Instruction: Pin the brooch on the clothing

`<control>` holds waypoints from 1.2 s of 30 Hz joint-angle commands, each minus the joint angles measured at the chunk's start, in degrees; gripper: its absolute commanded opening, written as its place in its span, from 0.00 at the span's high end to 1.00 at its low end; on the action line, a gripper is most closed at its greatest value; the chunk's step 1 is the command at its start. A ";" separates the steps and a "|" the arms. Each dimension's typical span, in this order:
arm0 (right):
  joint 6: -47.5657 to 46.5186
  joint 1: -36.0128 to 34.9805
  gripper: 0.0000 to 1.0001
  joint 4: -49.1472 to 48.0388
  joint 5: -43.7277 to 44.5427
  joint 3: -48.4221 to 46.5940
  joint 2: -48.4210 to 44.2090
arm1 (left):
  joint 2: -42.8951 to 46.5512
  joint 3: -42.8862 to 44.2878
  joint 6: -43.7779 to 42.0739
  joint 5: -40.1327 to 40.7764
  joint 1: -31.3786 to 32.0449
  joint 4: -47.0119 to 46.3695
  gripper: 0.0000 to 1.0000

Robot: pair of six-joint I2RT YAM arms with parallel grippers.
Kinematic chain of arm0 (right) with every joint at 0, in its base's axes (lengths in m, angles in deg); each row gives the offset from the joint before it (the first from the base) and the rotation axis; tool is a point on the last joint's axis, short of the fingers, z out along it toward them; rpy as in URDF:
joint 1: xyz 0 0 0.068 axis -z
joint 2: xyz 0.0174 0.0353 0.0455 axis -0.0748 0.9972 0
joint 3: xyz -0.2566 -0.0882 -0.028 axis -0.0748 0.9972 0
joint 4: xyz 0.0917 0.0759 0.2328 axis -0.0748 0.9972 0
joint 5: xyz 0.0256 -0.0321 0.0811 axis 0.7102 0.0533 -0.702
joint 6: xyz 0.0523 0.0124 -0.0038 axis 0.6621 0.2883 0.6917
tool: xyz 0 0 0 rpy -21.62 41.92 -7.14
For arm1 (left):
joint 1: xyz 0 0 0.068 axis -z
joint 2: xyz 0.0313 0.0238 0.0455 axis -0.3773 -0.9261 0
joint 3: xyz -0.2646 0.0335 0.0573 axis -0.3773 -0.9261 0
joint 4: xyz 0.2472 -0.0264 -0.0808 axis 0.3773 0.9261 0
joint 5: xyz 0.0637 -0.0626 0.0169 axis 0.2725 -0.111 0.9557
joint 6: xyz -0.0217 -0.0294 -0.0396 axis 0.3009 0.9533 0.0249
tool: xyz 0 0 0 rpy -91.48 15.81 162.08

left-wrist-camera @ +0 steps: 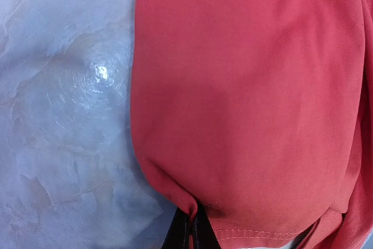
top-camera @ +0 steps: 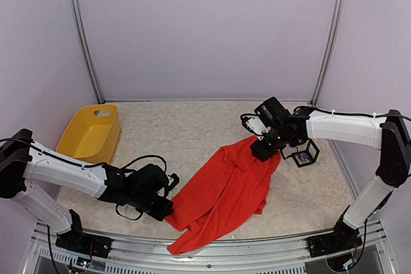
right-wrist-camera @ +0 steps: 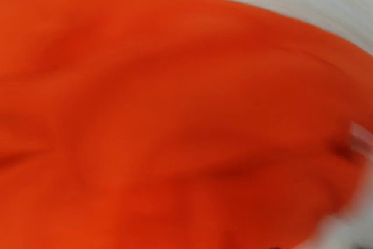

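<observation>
The clothing (top-camera: pixel 225 194), a bright red T-shirt, lies crumpled on the table's middle, running from the near edge up toward the right. At the shirt's left edge, low over the table, my left gripper (top-camera: pixel 168 208) is shut on a small fold of the red cloth (left-wrist-camera: pixel 233 115), pinched between the black fingertips (left-wrist-camera: pixel 187 228). My right gripper (top-camera: pixel 264 151) sits at the shirt's top end, against the cloth. Its wrist view is a blur of red fabric (right-wrist-camera: pixel 175 121) and its fingers do not show. I see no brooch in any view.
A yellow plastic bin (top-camera: pixel 90 134) stands at the left back. A small black open-frame holder (top-camera: pixel 306 153) with something bluish inside sits just right of the right gripper. The marbled tabletop (left-wrist-camera: pixel 64 115) is bare left of the shirt. Metal rails run along the near edge.
</observation>
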 commanded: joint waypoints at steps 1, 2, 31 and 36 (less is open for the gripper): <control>-9.03 -4.88 0.47 -12.93 -11.75 2.60 0.15 | 1.90 0.17 -0.63 2.69 -0.08 1.57 1.00; -8.77 -4.93 0.49 -13.17 -11.77 1.70 2.43 | 2.18 0.28 -0.67 2.90 -0.17 1.71 1.00; 0.27 -2.11 1.00 -10.94 7.53 -5.63 8.12 | 9.59 8.11 -2.72 17.89 -0.72 13.91 1.00; -4.57 -2.33 1.00 -4.92 7.69 -14.08 -9.55 | 16.86 23.66 -7.08 31.45 -0.58 27.51 1.00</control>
